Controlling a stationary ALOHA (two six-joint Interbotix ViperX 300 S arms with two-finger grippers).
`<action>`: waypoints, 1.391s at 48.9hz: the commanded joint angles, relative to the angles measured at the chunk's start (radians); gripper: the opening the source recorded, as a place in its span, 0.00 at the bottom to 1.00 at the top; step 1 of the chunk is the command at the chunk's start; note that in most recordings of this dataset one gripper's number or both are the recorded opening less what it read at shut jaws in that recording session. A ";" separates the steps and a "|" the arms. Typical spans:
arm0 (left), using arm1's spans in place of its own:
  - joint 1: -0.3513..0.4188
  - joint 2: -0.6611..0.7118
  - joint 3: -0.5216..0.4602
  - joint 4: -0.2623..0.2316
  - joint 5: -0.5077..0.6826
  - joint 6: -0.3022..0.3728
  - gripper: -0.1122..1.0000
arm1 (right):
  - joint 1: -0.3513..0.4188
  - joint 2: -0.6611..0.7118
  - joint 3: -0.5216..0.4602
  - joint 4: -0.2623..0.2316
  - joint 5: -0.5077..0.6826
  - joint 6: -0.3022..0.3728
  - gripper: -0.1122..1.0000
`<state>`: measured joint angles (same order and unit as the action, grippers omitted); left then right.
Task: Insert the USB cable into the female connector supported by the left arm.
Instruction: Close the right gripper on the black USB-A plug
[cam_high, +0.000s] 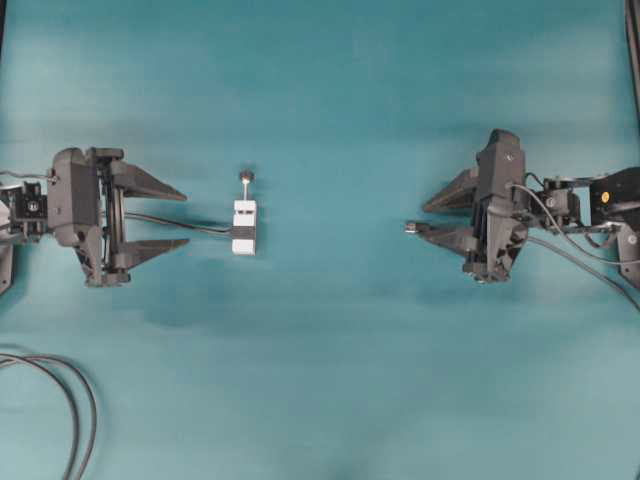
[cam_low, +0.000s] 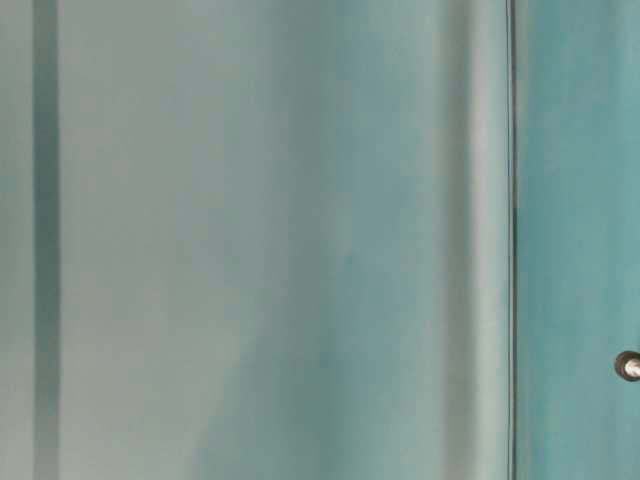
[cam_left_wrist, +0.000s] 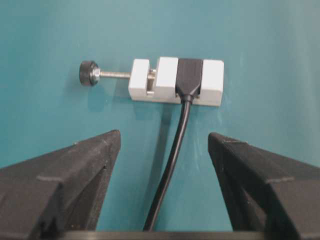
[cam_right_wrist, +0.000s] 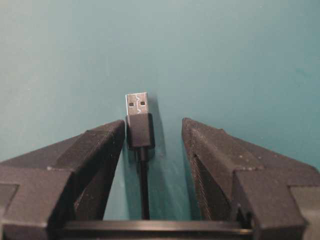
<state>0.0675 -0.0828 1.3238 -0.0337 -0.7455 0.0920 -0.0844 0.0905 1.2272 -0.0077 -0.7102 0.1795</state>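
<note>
Teal table (cam_right_wrist: 225, 55), USB cable (cam_right_wrist: 140, 127) btwn open right fingers (cam_right_wrist: 100, 145), nearer left one

The table-level view is blurred throughout; only a small round metal object (cam_low: 628, 366), possibly a knob, is cut by the right edge. The USB cable (cam_right_wrist: 144, 192) is lost behind the right gripper's (cam_right_wrist: 153, 131) base. Looped cables (cam_high: 70, 405) are cropped bottom-left overhead.

Even, fairly bright diffuse light from above, soft faint shadows under both arms on the teal table (cam_high: 330, 380), no hard glare; overhead view slightly soft, table-level view a streaky washed-out blur showing almost nothing, wrist views sharp on the mat but black fingers (cam_right_wrist: 220, 165) lose detail.
</note>
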 joint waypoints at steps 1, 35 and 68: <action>0.003 -0.005 -0.014 0.000 0.000 -0.003 0.86 | 0.005 -0.006 -0.002 -0.002 -0.006 0.002 0.63; 0.003 -0.002 -0.032 -0.002 0.005 -0.003 0.86 | 0.071 -0.006 0.014 -0.002 -0.003 0.008 0.37; 0.003 0.012 -0.037 0.000 0.005 -0.002 0.86 | 0.072 -0.006 0.003 -0.002 0.014 -0.008 0.30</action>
<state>0.0675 -0.0660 1.3008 -0.0322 -0.7348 0.0920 -0.0261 0.0905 1.2395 -0.0061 -0.6995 0.1749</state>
